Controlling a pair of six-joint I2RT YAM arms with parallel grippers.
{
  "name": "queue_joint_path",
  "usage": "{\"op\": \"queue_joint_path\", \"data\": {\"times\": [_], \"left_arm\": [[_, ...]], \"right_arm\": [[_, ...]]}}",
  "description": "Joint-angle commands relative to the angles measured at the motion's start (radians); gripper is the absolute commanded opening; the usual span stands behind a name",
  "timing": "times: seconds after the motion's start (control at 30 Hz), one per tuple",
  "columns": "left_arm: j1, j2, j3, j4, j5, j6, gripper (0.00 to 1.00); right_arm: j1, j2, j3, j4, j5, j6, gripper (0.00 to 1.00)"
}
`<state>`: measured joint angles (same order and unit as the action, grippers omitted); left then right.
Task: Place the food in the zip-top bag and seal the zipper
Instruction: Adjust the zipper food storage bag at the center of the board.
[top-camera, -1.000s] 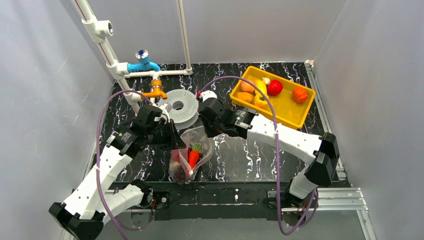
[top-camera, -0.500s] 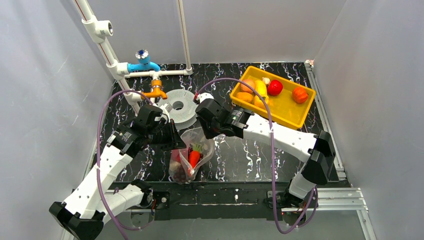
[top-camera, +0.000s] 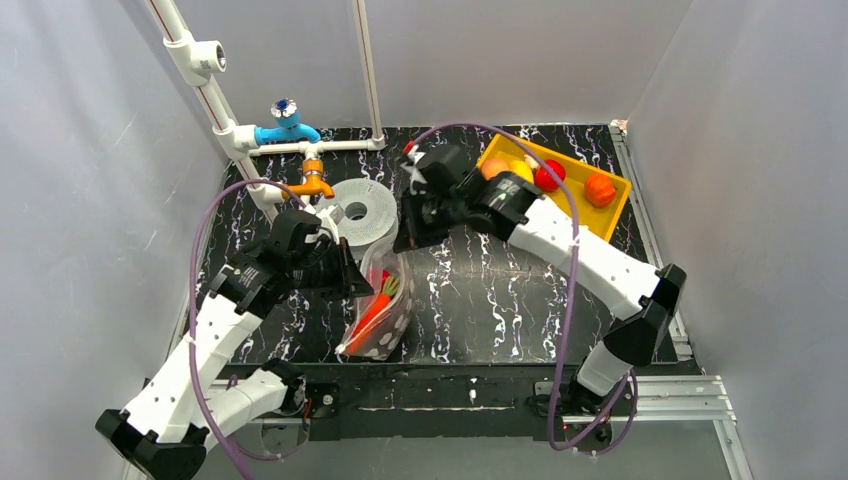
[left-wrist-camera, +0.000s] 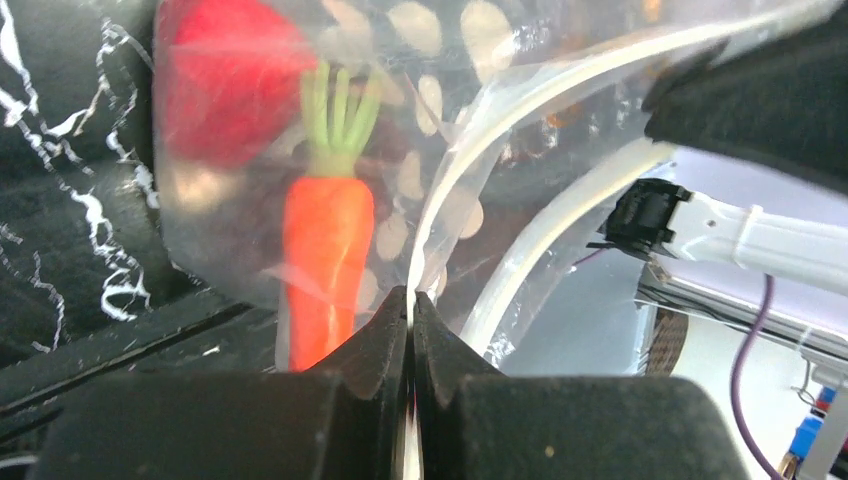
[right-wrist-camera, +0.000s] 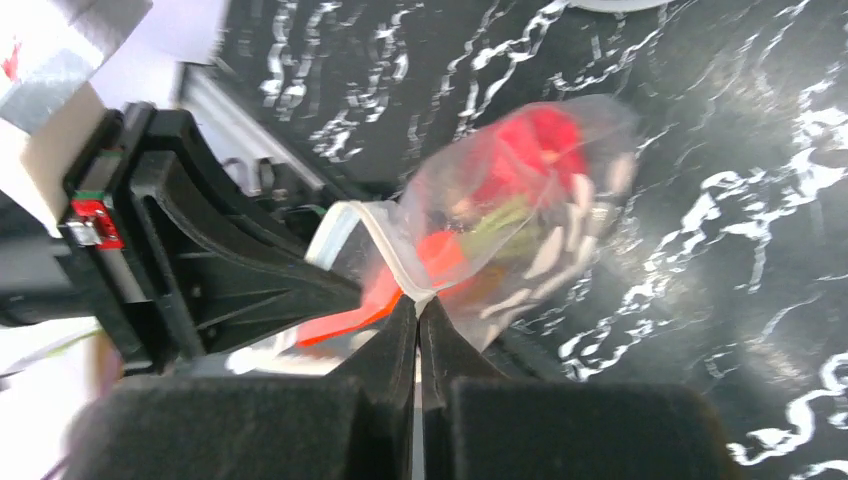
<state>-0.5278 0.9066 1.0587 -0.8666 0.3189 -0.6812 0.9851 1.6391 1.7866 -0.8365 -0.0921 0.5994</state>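
Where plastic crinkles, dotted bag (top-camera: 388, 322), tapered carrot (left-wrist-camera: 322, 260)

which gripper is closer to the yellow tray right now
Right. The right gripper pinches the mouth of the zip-top bag on the side facing the yellow tray; the left gripper pinches the opposite edge, farther from the tray.

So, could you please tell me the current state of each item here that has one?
left pincer, shut on the bag's mouth edge
right pincer, shut on the bag's mouth edge
zip-top bag, gripped by both pincers, partly filled
zipper, strips look parted, not sealed
carrot, inside the bag
yellow tray, loaded with toy foods
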Motion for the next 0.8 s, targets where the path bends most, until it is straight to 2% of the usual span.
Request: {"op": "queue_joint_path", "data": {"times": [0.0,0.1,0.2,0.3,0.43,0.63,0.77], "left_arm": [[-0.005,-0.076,0.033,0.082,0.092,0.012,0.0],[-0.005,-0.085,0.001,0.089,0.076,-0.006,0.0],[-0.005,-0.048,-0.015,0.023,0.039,-0.019,0.0],[-0.005,-0.036,-0.029,0.007,0.038,-0.026,0.0],[-0.005,-0.039,-0.014,0.004,0.031,-0.021,0.0],[-0.005,-0.006,0.004,0.012,0.047,-0.012,0.0],[-0.005,-0.013,0.013,0.015,0.047,-0.012,0.0]], "right_arm": [[-0.102,-0.053,-0.011,0.091,-0.38,0.165,0.01],[-0.133,-0.041,-0.07,0.14,-0.429,0.193,0.01],[-0.166,-0.018,-0.101,0.153,-0.464,0.193,0.01],[-0.168,-0.012,-0.077,0.099,-0.394,0.141,0.01],[-0.174,-0.014,-0.016,0.059,-0.39,0.106,0.01],[-0.178,-0.029,-0.025,0.163,-0.519,0.171,0.04],[-0.185,-0.025,-0.074,0.191,-0.533,0.185,0.06]]}}
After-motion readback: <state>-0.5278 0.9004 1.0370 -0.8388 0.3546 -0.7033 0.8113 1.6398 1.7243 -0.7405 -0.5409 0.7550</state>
